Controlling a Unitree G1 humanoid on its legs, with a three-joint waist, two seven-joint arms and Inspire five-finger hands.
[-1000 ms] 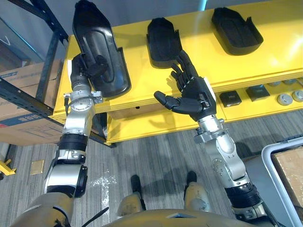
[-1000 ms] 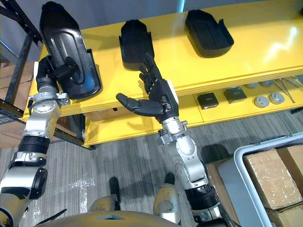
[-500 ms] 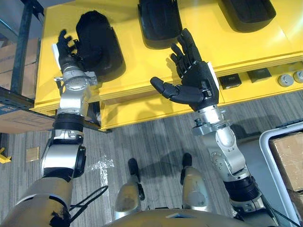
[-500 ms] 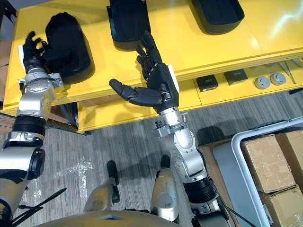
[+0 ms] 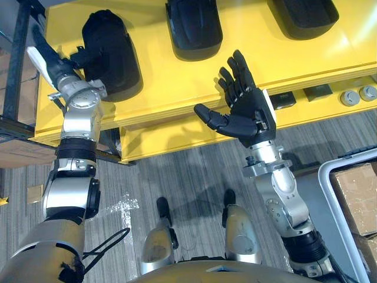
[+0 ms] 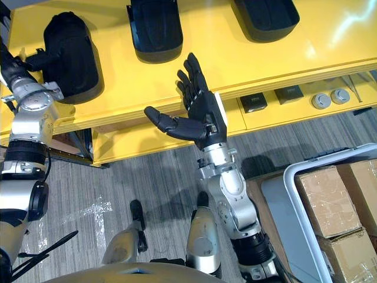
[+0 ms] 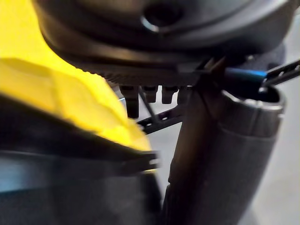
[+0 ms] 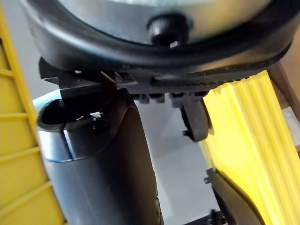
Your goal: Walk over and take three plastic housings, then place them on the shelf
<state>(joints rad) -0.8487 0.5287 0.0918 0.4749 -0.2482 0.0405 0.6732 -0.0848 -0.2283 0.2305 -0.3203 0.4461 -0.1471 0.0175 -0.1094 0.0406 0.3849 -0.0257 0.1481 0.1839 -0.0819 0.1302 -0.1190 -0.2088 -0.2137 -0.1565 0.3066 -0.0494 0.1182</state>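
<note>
Plastic housings (image 5: pixel 115 59) lengthwise front-to-back on yellow shelf (image 5: pixel 247 29), side by side

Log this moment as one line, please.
shelf: left housing, middle housing, right housing all lying on it | left hand: open, at left housing's edge | right hand: open, empty, raised before shelf front

Three black plastic housings lie in a row on top of a yellow shelf (image 5: pixel 265 35): the left housing (image 5: pixel 115 59) nearest the front edge, the middle housing (image 5: pixel 193 26) and the right housing (image 5: pixel 306 12) farther back. On its lower tier, at right, sit dark square parts (image 5: pixel 318 91) and round metal parts (image 5: pixel 351 97).
</note>
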